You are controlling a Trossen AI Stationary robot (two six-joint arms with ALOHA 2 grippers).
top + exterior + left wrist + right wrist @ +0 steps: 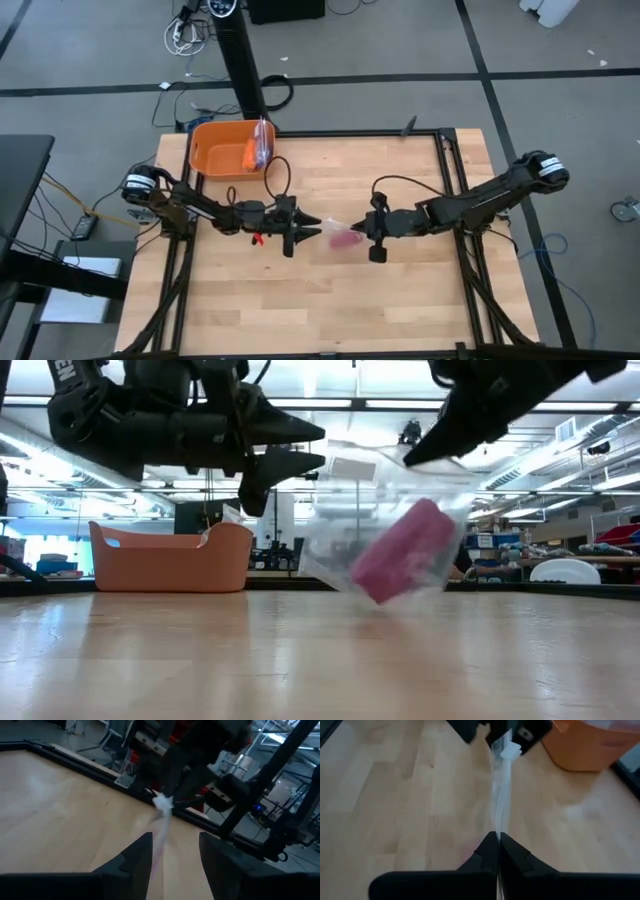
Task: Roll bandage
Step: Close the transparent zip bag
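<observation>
Right gripper (498, 851) first: its two fingers are pressed tight together on the edge of a clear plastic bag (385, 520), pinching the film flat between them, as the right wrist view shows plainly. The bag hangs off the table, tilted, and inside it sits the bandage (402, 550), a compact magenta-pink roll leaning at an angle, its lower end close above the wooden table (320, 660). From above, the bandage (345, 238) shows as a pink patch at the middle of the table, right between the two arms.

Over to the left gripper (175, 852): its fingers stand spread apart. In the left wrist view the bag runs as a pale streak up the gap between them towards a crumpled white end near the other arm. In the right wrist view, though, the far end of the bag sits up against that gripper. So whether it actually grips the film, I cannot tell; the jaws look open. In the low view the left gripper (295, 445) hovers just beside the bag's upper corner.

The high view has both arms reaching in towards the centre, grippers facing each other with the bag stretched between. An orange tub (230, 148) stands at the far left corner of the table, well apart from the action, with something clear and orange inside.
</observation>
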